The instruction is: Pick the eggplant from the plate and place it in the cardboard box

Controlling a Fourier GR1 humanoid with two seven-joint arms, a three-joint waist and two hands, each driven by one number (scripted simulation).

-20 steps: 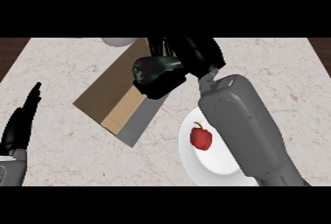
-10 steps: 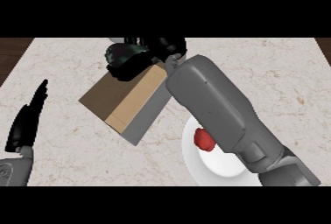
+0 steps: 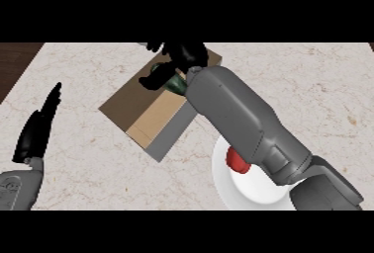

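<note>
Currently your right hand [image 3: 171,66] has let go of the eggplant [image 3: 175,84] above the cardboard box [image 3: 150,116] — off the plate [image 3: 248,190]; release is done.

A red fruit [image 3: 237,161], partly hidden, lies at the left of its dish on the pale marble counter [image 3: 87,148]; dark floor [image 3: 15,62] shows far left.
</note>
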